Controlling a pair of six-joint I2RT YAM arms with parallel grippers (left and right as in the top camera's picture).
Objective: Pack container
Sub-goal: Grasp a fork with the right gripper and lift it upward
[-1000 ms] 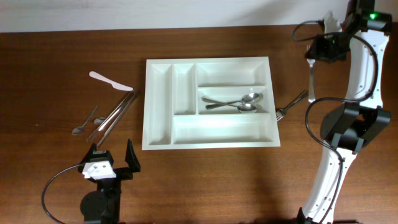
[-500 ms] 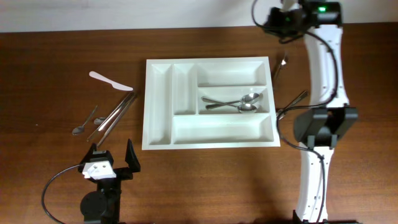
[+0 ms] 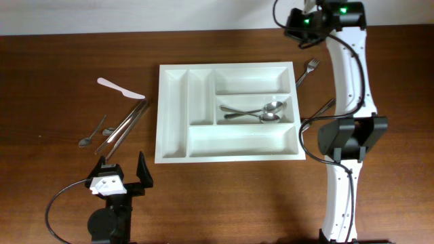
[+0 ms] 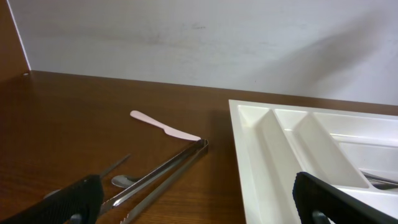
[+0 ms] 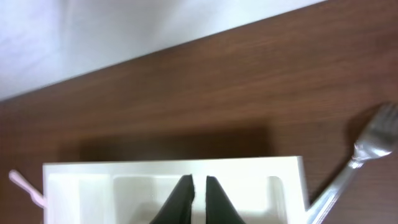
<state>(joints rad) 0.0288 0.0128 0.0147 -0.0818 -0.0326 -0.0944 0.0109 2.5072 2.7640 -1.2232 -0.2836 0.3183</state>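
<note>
Container point(image 3: 237, 142) sits mid-tabletop; our right gripper point(image 5: 199, 190), nearly closed on nothing, hovers over its far edge. We see the fork point(image 5: 364, 152) just right of it, slanted, nearest this arm. Left gripper point(image 3: 122, 169) gapes, well apart.

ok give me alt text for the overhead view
A white cutlery tray sits on a brown wooden table with two spoons in one right-hand compartment. More utensils lie loose to its left, a fork by its top right corner; the left arm and right arm stand at the sides.
</note>
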